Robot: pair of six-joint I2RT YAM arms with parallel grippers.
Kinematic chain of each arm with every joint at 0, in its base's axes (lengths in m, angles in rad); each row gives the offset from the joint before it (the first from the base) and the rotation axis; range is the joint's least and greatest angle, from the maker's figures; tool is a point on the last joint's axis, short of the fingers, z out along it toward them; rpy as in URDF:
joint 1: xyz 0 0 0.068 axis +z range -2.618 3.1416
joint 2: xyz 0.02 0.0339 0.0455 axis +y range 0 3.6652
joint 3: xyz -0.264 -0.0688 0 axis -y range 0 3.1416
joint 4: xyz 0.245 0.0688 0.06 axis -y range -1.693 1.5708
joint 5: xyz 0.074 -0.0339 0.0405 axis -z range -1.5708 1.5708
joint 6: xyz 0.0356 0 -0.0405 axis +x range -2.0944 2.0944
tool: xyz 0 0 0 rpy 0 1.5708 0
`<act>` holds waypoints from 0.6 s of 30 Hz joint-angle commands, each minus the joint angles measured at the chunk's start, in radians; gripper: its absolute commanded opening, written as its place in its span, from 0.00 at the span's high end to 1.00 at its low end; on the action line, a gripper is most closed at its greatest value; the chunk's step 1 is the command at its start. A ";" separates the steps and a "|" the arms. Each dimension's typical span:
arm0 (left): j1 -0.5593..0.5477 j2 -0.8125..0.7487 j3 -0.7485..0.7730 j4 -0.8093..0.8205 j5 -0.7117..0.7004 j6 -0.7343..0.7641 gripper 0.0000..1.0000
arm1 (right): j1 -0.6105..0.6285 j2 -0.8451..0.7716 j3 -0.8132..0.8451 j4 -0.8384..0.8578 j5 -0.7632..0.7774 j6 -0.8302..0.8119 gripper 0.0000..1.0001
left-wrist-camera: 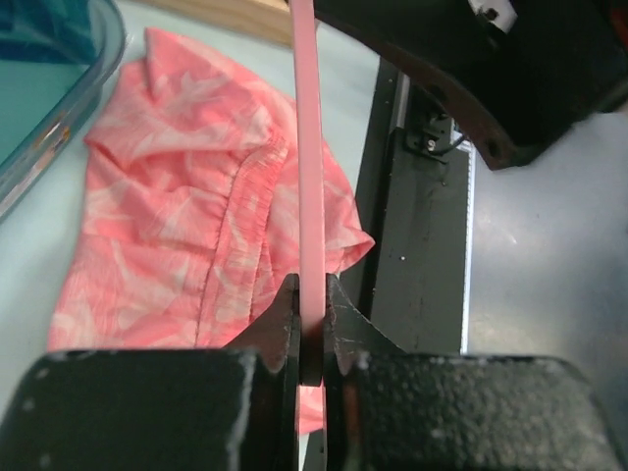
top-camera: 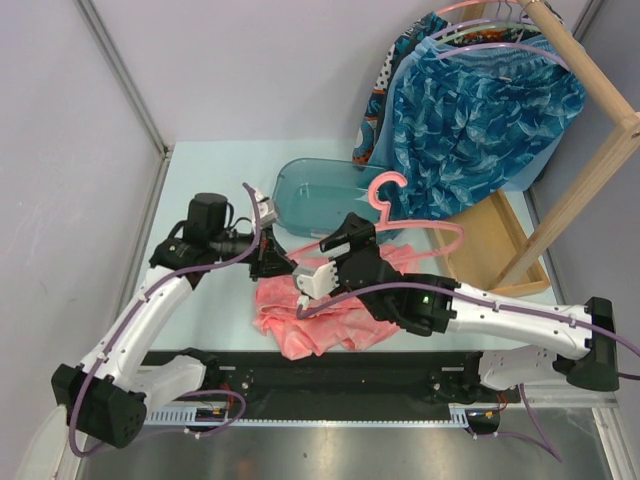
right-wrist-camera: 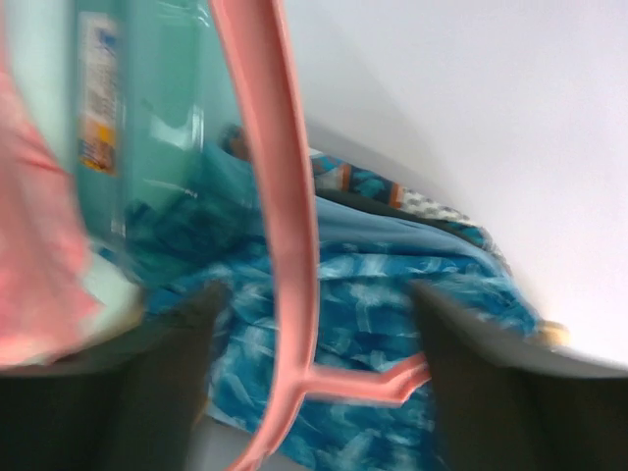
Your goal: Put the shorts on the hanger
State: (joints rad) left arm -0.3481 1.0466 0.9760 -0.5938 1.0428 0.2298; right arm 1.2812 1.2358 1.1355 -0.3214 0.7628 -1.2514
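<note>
The coral-pink shorts (top-camera: 322, 318) lie crumpled on the table near the front edge; they also show in the left wrist view (left-wrist-camera: 186, 226). The bright-pink hanger (top-camera: 385, 192) is held above them, hook toward the back. My left gripper (top-camera: 272, 260) is shut on the hanger's thin bar (left-wrist-camera: 310, 177), which runs straight up out of my jaws (left-wrist-camera: 311, 339). My right gripper (top-camera: 340, 240) is open over the hanger's middle. In the right wrist view the hanger (right-wrist-camera: 285, 226) passes between my spread fingers (right-wrist-camera: 167, 378) without touching them.
A teal plastic tub (top-camera: 310, 195) sits behind the hanger. A wooden rack (top-camera: 590, 95) at the back right carries blue patterned garments (top-camera: 470, 110) on a lilac hanger (top-camera: 500, 45), over a wooden base tray (top-camera: 497, 245). A black rail (top-camera: 330, 380) runs along the front edge.
</note>
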 commanded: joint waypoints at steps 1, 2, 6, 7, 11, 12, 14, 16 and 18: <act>0.096 -0.033 -0.042 0.038 0.086 0.026 1.00 | 0.017 -0.079 0.020 -0.097 -0.086 0.154 0.00; 0.127 -0.028 -0.045 0.034 0.103 0.043 1.00 | 0.014 -0.096 0.020 -0.147 -0.106 0.221 0.00; 0.152 0.001 -0.020 -0.102 0.172 0.236 1.00 | -0.055 -0.209 0.041 -0.241 -0.300 0.459 0.00; 0.156 0.015 -0.019 -0.125 0.180 0.305 1.00 | -0.097 -0.232 0.064 -0.261 -0.365 0.507 0.00; 0.204 0.068 0.012 -0.342 0.235 0.511 1.00 | -0.356 -0.340 0.084 -0.303 -0.718 0.693 0.02; 0.208 0.081 0.019 -0.381 0.253 0.557 1.00 | -0.449 -0.357 0.084 -0.311 -0.841 0.711 0.05; 0.213 0.124 0.048 -0.486 0.273 0.658 1.00 | -0.509 -0.372 0.083 -0.330 -0.902 0.718 0.09; 0.213 0.150 0.065 -0.558 0.310 0.727 1.00 | -0.566 -0.363 0.084 -0.343 -0.979 0.695 0.16; 0.213 0.176 0.084 -0.589 0.336 0.764 1.00 | -0.580 -0.360 0.084 -0.369 -1.045 0.663 0.21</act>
State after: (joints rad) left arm -0.1410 1.1961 0.9890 -1.0275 1.2278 0.7757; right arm 0.7403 0.8589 1.1946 -0.6346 -0.0216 -0.6197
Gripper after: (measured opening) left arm 0.068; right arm 0.836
